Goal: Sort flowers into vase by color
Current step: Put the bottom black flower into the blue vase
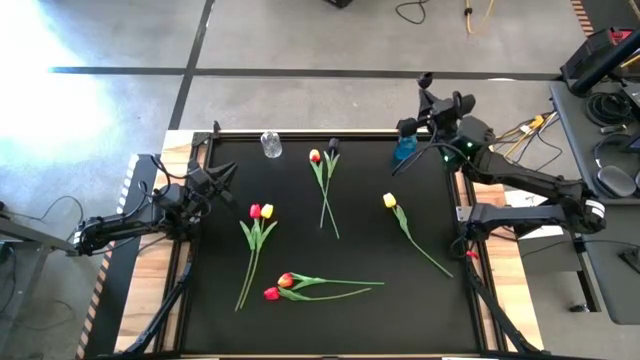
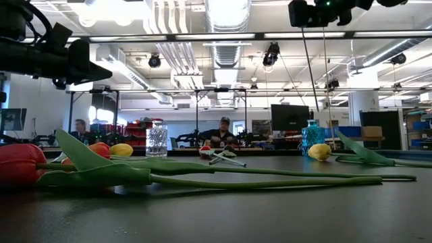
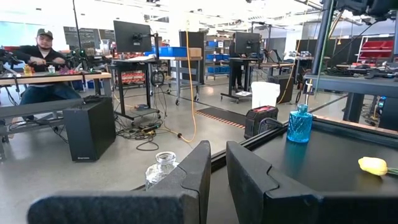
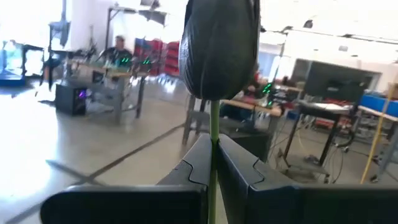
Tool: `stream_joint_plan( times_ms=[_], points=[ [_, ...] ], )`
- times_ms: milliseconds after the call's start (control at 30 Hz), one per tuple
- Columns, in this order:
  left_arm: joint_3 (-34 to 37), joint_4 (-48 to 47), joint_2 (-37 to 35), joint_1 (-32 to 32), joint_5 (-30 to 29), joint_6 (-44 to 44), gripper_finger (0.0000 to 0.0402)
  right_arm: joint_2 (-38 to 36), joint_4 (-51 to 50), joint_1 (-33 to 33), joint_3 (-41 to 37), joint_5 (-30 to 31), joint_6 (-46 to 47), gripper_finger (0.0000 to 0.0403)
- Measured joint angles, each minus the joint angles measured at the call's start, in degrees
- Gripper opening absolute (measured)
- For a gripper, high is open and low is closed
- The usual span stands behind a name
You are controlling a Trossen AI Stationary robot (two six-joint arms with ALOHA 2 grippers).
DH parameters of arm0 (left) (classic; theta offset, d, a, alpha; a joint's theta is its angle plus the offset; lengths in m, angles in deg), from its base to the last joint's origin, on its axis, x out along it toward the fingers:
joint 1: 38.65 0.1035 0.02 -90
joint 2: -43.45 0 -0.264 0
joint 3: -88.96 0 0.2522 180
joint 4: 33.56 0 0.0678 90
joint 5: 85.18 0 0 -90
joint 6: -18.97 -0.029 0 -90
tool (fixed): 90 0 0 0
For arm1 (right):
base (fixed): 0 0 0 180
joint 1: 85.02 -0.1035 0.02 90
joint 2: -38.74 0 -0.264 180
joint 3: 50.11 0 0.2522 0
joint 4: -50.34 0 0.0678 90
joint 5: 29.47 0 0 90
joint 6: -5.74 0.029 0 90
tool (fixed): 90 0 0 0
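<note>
Seven tulips lie on the black counter [image 1: 350, 320]: nearest, a red-and-orange pair [image 1: 280, 287]; beyond, a red-and-yellow pair [image 1: 260, 212] left and one yellow tulip [image 1: 390, 201] right; farther, an orange-red and dark pair [image 1: 322, 156]. Left gripper [image 1: 222, 176], at the left edge, has jaws slightly parted, empty. Right gripper [image 4: 212, 163], above the blue vase [image 1: 404, 148], clenches an eighth, dark tulip [image 4: 219, 46]; its stem end is hidden. A clear vase [image 1: 271, 145] stands far left.

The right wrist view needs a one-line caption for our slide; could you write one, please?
Right gripper shut on the green stem of a dark tulip, head upright.
</note>
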Motion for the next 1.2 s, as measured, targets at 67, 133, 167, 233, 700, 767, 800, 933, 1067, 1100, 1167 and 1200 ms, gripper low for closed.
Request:
stream_joint_plan(
  times_ms=[67,133,167,233,700,767,800,933,1067,1100,1167,1200],
  points=[
    [0.0,0.0,0.0,0.0,0.0,0.0,0.0038,0.4,1.2,1.0,0.0,0.0,-0.2,0.0013],
    [0.0,0.0,0.0,0.0,0.0,0.0,0.0038,0.8,1.7,2.1,0.0,0.0,-0.3,0.0013],
    [0.0,0.0,0.0,0.0,0.0,0.0,0.0038,1.1,2.1,2.6,0.0,0.0,-0.3,0.0013],
    [0.0,0.0,0.0,0.0,0.0,0.0,0.0038,1.7,2.5,3.5,0.0,0.0,-0.1,0.0013],
    [0.0,0.0,0.0,0.0,0.0,0.0,0.0038,7.3,7.6,4.8,0.0,-1.1,1.4,0.0013],
    [0.0,0.0,0.0,0.0,0.0,0.0,0.0038,7.9,7.9,4.8,0.0,-1.1,1.5,0.0013],
    [0.0,0.0,0.0,0.0,0.0,0.0,0.0038,8.2,8.1,4.8,0.0,-1.1,1.8,0.0013],
    [0.0,0.0,0.0,0.0,0.0,0.0,0.0038,9.0,8.5,4.8,0.0,-0.6,1.8,0.0013],
    [0.0,0.0,0.0,0.0,0.0,0.0,0.0038,9.5,8.7,4.8,-0.1,0.0,1.4,0.0013],
    [0.0,0.0,0.0,0.0,0.0,0.0,0.0038,9.6,8.7,4.8,-0.1,0.5,1.4,0.0013],
    [0.0,0.0,0.0,0.0,0.0,0.0,0.0038,9.7,8.3,4.8,-0.3,1.0,1.3,0.0013],
    [0.0,0.0,0.0,0.0,0.0,0.0,0.0038,9.7,8.1,4.8,-0.4,1.1,1.3,0.0013]
  ],
)
